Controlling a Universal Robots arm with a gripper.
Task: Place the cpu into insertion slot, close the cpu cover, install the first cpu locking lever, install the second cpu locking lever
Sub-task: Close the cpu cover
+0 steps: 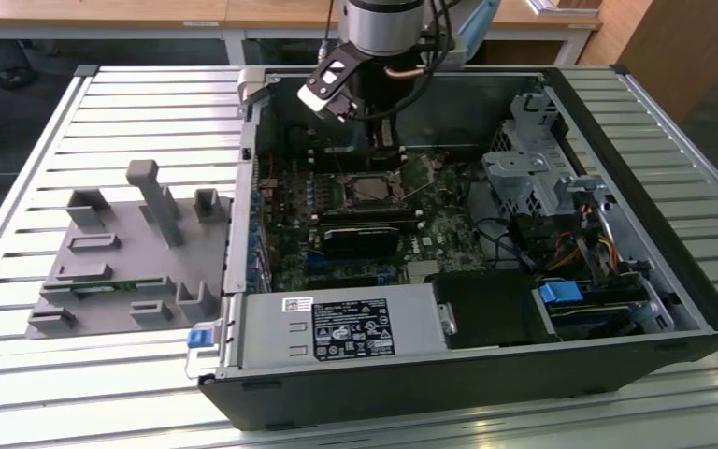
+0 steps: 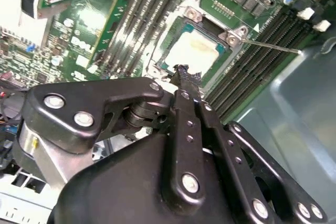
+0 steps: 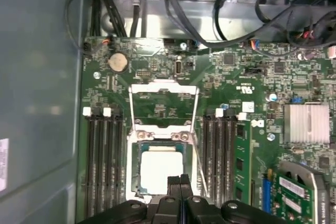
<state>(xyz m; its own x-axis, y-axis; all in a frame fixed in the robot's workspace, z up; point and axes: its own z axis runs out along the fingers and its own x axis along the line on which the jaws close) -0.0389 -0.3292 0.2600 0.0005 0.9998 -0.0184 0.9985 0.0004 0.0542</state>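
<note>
**First wrist view.** The gripper [image 3: 181, 184] has its two black fingers pressed together with nothing between them. Its body is cut off at the frame edge. The fingertips overlap one edge of the cpu [image 3: 157, 167], which lies flat in the insertion slot [image 3: 135, 174]. Whether they touch it cannot be determined. The cpu cover [image 3: 164, 87] stands open, hinged away from the slot, and green board shows through its cut-out. Its tilt cannot be judged.

**Second wrist view.** The gripper's linkage hides part of the slot and much of the motherboard [image 2: 79, 40]. The closed fingertips sit just beside the cpu's edge. A thin locking lever [image 2: 273, 46] extends from a slot corner across the memory sockets.

**Exterior view.** The arm [image 1: 381, 37] reaches down into the open computer case [image 1: 658, 281]. Its upper part is cut off, and its lower end is lost against the dark interior. The slot is visible here, and the chip inside it can be made out. The case lies on a slatted metal table [image 1: 109, 94], with a grey moulded fixture [image 1: 122, 253] on the exterior view's left. Wooden desks [image 1: 147, 11] and a wooden cabinet [image 1: 671, 37] stand beyond.
</note>
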